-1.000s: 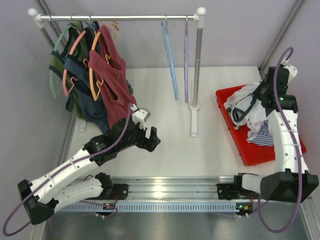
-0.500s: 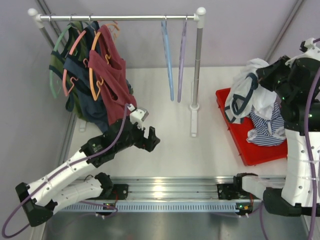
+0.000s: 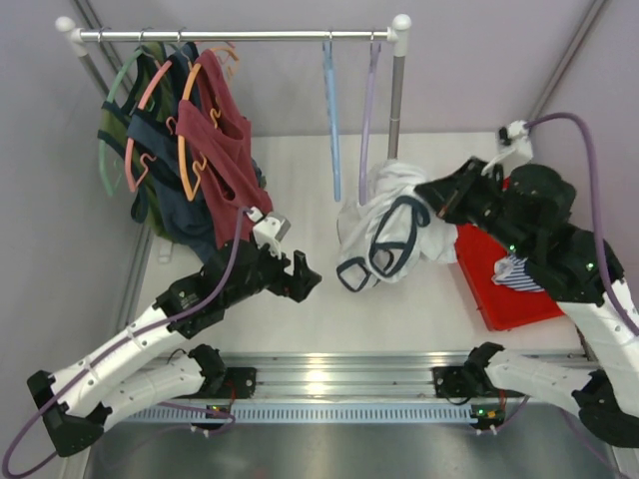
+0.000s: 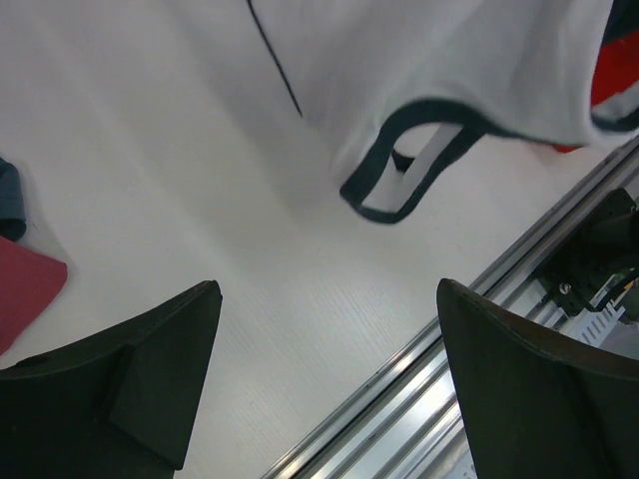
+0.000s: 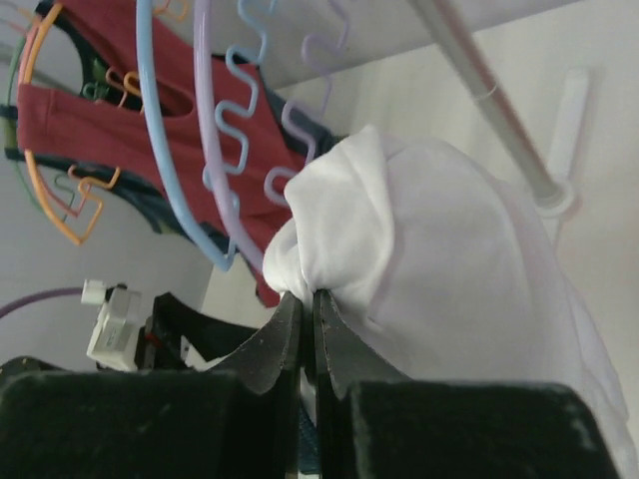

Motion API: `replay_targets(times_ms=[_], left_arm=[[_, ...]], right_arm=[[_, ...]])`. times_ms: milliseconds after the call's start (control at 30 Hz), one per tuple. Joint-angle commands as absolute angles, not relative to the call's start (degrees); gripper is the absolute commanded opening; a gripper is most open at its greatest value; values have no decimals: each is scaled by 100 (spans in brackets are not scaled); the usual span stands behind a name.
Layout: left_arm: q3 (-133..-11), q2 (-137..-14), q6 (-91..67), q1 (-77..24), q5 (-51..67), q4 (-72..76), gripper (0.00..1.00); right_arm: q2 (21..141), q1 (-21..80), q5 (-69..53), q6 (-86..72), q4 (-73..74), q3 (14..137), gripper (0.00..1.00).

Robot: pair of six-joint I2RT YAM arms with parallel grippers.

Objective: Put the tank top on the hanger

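Note:
The white tank top point(image 3: 384, 225) with navy trim hangs bunched from my right gripper point(image 3: 427, 203), above the table middle, just right of the hangers. In the right wrist view my right gripper point(image 5: 312, 294) is shut on a fold of the tank top point(image 5: 439, 249). The light-blue hanger point(image 3: 329, 110) hangs on the rail; it also shows in the right wrist view point(image 5: 160, 130), just left of the shirt. My left gripper point(image 3: 305, 277) is open and empty, well above the table, left of the shirt. Its view point(image 4: 329, 289) shows the shirt's hem and a navy armhole loop point(image 4: 404, 160) ahead.
A lilac hanger point(image 3: 367, 105) hangs right beside the blue one. The rack post point(image 3: 396, 95) stands just behind the shirt. A red tray point(image 3: 494, 289) at the right holds a striped garment point(image 3: 519, 271). A maroon tank top point(image 3: 225, 150) and dark clothes hang at left. A metal rail point(image 3: 329, 384) runs along the near edge.
My right arm has swung left from over the red tray to the table middle, carrying the tank top up beside the hangers. The left arm has barely moved.

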State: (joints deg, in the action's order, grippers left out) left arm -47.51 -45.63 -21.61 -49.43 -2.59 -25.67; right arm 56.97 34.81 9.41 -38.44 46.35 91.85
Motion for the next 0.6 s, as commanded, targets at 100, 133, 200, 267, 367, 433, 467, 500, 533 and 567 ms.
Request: replay_targets(times_ms=[100, 133, 200, 267, 367, 433, 467, 500, 533, 567], left_arm=[[-4421, -4491, -2557, -4948, -343, -2101, 94], [-4377, -4491, -2645, -4948, -369, -2092, 94], [-4246, -4509, -2742, -4948, -430, -2074, 93], [-4087, -4579, -2865, -4948, -431, -2031, 93], [-3885, -4736, -3006, -4957, -431, -1978, 92], [-3754, -4903, -3128, -4957, -457, -1916, 92], [-3718, -4956, -3155, -4957, -422, -1899, 92], [-3683, -5018, -3234, -4957, -431, -1890, 92], [-3622, -5123, -3252, -4957, -413, -1881, 92], [-3595, -5168, -3287, -4957, -387, -1881, 92]], right_arm=[[5441, 4712, 1302, -4982, 3086, 6924, 0], [5397, 4520, 848, -5044, 3015, 6569, 0], [5213, 3549, 258, -5010, 2646, 5457, 0], [5133, 2738, -358, -4660, 2663, 4698, 0], [5159, 1356, -606, -3976, 2925, 4351, 19], [5220, 976, -581, -3536, 3119, 4464, 39], [5221, 993, -537, -3446, 3259, 4656, 44], [5203, 1141, -536, -3411, 3374, 4719, 51], [5151, 1264, -449, -3393, 3462, 4772, 53], [5072, 1448, -318, -3393, 3532, 4859, 55]])
